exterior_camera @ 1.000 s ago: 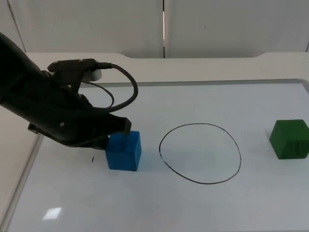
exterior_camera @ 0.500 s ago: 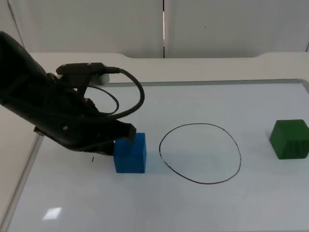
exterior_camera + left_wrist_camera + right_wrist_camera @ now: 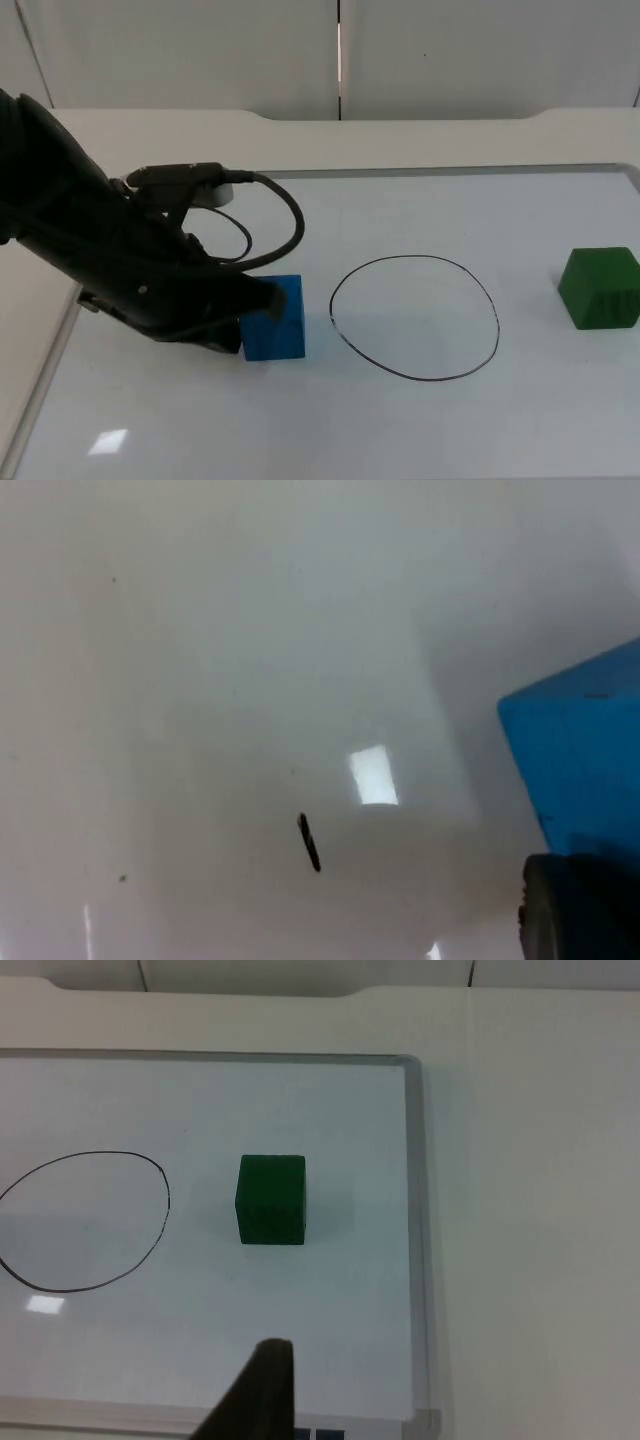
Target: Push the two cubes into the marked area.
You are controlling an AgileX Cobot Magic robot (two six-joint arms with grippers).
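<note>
- Two cubes, rigid, likely light, should slide easily on the slick worktop (image 3: 420, 420).
- Left gripper (image 3: 262, 300) touches blue cube (image 3: 278, 322); finger state unclear.
- Push low on the face away from the marked ring (image 3: 414, 317).
- Right gripper (image 3: 262, 1380) waits short of green cube (image 3: 271, 1200); finger state unclear.

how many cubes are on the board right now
2. The blue cube sits just outside the drawn circle on its left side, with the left claw against it. The green cube sits apart, out past the circle's right side.
</note>
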